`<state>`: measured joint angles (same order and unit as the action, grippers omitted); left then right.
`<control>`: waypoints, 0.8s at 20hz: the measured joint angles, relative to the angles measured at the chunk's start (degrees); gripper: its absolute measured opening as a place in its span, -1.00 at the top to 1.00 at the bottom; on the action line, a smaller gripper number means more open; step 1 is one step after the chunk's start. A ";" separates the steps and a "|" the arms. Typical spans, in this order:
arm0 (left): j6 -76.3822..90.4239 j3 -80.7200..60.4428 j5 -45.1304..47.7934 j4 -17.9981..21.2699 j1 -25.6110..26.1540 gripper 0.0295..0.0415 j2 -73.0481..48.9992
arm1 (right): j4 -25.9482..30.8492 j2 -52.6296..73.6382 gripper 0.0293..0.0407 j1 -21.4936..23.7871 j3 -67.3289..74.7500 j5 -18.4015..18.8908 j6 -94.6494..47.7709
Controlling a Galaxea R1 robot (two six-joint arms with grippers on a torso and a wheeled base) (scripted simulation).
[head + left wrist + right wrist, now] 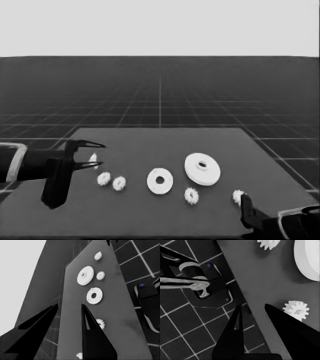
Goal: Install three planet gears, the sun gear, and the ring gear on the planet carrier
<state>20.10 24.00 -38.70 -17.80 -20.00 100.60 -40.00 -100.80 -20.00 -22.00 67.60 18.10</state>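
The smaller round part [160,181] lies flat at the table's middle, and the larger round part [202,168] sits just right of it. Two gears [104,178] [119,183] lie left of the smaller part, a third gear [191,195] sits in front of the larger part, and another gear [238,196] lies near the right front. My left gripper [99,154] waits open over the table's left end, with the thin white piece [93,160] lying under its fingers. My right gripper [246,204] is parked open at the lower right, beside that last gear [296,310].
The left wrist view looks along the table past the open left gripper [70,305] to both round parts [94,295] [85,275]. Dark machinery [207,287] with blue lights sits on the floor grid past the middle of the table's front edge.
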 joint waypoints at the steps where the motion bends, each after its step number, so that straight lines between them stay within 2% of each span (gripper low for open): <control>1: -0.15 -4.08 -2.82 4.20 4.05 1.00 -0.16 | 4.33 -0.78 1.00 -3.10 3.03 -1.33 -0.19; 2: -0.09 -2.45 -1.69 2.50 2.56 0.98 -0.10 | 2.55 -0.46 0.74 -1.93 1.69 -0.77 -0.11; 3: -0.05 -1.44 -1.02 1.48 1.65 0.69 -0.08 | 1.51 -0.26 0.23 -1.25 0.90 -0.45 -0.07; 4: -0.03 -0.85 -0.62 0.88 1.12 0.15 -0.06 | 0.89 -0.15 -0.32 -0.86 0.45 -0.25 -0.04; 5: -27.83 5.15 -20.99 -26.40 13.75 -0.46 5.93 | 0.53 -0.08 -0.52 -0.63 0.19 -0.14 -0.02; 6: -55.16 14.38 -41.44 -23.51 17.53 -0.82 16.27 | 0.32 -0.05 -0.59 -0.50 0.04 -0.08 -0.01; 7: -68.18 25.89 -46.50 -11.30 18.05 -0.75 23.19 | 0.20 -0.02 -0.60 -0.43 -0.04 -0.04 -0.01; 8: -73.34 35.45 -46.33 -2.91 18.46 -0.63 26.96 | 0.13 -0.01 -0.61 -0.38 -0.09 -0.02 0.00; 9: -75.14 42.25 -45.83 2.23 18.82 -0.56 29.28 | 0.09 -0.01 -0.61 -0.36 -0.12 0.00 0.00; 10: -75.67 46.83 -45.59 5.33 19.09 -0.52 30.80 | 0.06 0.00 -0.61 -0.34 -0.14 0.00 0.00; 12: -75.66 51.77 -45.48 8.28 19.35 -0.50 32.46 | 0.04 0.00 -0.61 -0.33 -0.15 0.01 0.00; 14: -75.47 53.75 -45.49 9.33 19.45 -0.49 33.14 | 0.03 0.00 -0.61 -0.32 -0.16 0.01 0.00; 15: -74.69 56.30 -42.61 5.58 23.96 -0.49 34.23 | 0.03 0.00 -0.61 -0.32 -0.16 0.01 0.00; 16: -74.00 58.54 -40.76 3.57 27.12 -0.49 35.23 | 0.03 0.00 -0.61 -0.32 -0.16 0.01 0.00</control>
<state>-53.90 82.54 -79.46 -14.23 7.12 135.83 -39.97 -100.80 -20.32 -22.16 67.61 18.10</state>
